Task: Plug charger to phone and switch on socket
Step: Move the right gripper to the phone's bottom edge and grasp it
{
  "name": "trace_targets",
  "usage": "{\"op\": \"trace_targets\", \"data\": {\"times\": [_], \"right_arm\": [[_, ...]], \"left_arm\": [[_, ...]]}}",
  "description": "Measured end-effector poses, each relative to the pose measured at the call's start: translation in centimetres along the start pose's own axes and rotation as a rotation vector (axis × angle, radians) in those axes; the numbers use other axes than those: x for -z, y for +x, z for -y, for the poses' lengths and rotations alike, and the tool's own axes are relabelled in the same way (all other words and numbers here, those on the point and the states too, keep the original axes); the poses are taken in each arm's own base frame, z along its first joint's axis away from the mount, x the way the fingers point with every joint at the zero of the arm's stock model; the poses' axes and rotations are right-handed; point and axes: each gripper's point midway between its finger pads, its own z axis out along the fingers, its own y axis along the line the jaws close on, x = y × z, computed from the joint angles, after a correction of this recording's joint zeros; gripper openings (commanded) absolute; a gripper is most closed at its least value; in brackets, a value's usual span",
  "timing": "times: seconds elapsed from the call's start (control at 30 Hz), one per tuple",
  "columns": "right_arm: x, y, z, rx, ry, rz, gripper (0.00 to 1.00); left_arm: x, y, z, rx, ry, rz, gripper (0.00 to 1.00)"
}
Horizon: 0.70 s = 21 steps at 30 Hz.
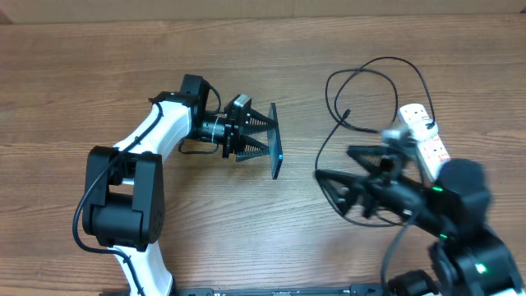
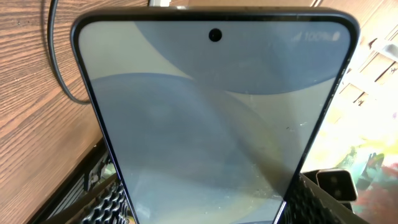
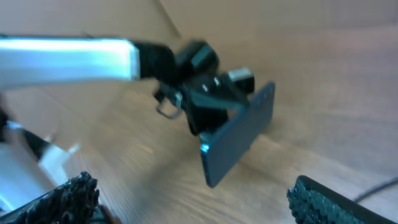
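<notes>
My left gripper (image 1: 256, 136) is shut on the phone (image 1: 275, 141) and holds it up on its edge above the table. In the left wrist view the phone's light screen (image 2: 211, 118) fills the frame. My right gripper (image 1: 337, 187) is open and empty, to the right of the phone, blurred by motion. The right wrist view shows the phone's dark back (image 3: 239, 134) ahead, between my open right fingers (image 3: 199, 199). The black charger cable (image 1: 362, 82) lies in loops at the back right, its tip (image 1: 346, 113) free on the table. The white socket strip (image 1: 425, 131) is partly hidden under my right arm.
The wooden table (image 1: 82, 82) carries nothing else. The charger cable also shows beside the phone in the left wrist view (image 2: 59, 68) and at the lower right of the right wrist view (image 3: 379, 185).
</notes>
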Motion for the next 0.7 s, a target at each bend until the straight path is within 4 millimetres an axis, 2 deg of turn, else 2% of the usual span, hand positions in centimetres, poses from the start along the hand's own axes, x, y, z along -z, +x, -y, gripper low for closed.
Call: {"op": "trace_targets", "data": {"times": [0.17, 0.27, 0.37, 0.47, 0.6, 0.7], "right_arm": [[-4.5, 3.4, 0.6, -0.039, 0.157, -0.12, 1.0], [-6.5, 4.4, 0.5, -0.045, 0.255, -0.113, 1.0], [-7.5, 5.2, 0.8, -0.039, 0.358, -0.088, 1.0], [-8.4, 5.1, 1.4, -0.037, 0.446, -0.037, 1.0], [-9.6, 5.5, 2.3, -0.038, 0.508, -0.02, 1.0], [-10.9, 5.9, 2.8, -0.038, 0.535, -0.016, 0.96]], "left_arm": [[0.0, 0.0, 0.0, 0.0, 0.0, 0.0, 0.42], [0.0, 0.0, 0.0, 0.0, 0.0, 0.0, 0.41], [0.0, 0.0, 0.0, 0.0, 0.0, 0.0, 0.41], [0.0, 0.0, 0.0, 0.0, 0.0, 0.0, 0.41], [0.0, 0.0, 0.0, 0.0, 0.0, 0.0, 0.42], [0.0, 0.0, 0.0, 0.0, 0.0, 0.0, 0.42]]}}
